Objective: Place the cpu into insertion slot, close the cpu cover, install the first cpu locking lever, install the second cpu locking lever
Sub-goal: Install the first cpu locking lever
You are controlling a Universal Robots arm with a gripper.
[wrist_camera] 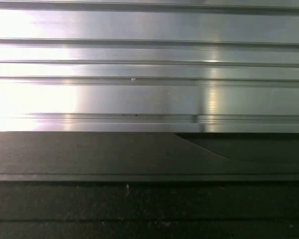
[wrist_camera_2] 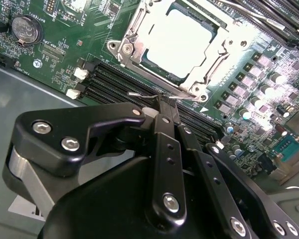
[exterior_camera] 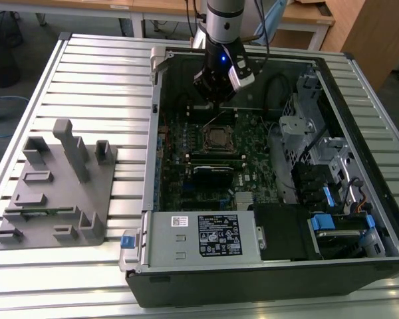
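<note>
Slatted aluminium table (exterior_camera: 86,66). At the exterior view's left: grey fixture tray (exterior_camera: 60,193). Right of it: open computer case (exterior_camera: 359,93). The gripper (exterior_camera: 216,100) hangs over the motherboard's far side, fingers (wrist_camera_2: 162,132) together. The cpu (wrist_camera_2: 177,42), under the lowered cpu cover (wrist_camera_2: 132,40), lies just nearer. A wire locking lever (wrist_camera_2: 144,94) runs crosswise at the fingertips; whether it is pinched cannot be told.

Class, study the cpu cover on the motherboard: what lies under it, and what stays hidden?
Through the cut-out of the cpu cover, the cpu shows its pale top, sitting in the insertion slot. The slot's contact field is covered by cpu and frame.
</note>
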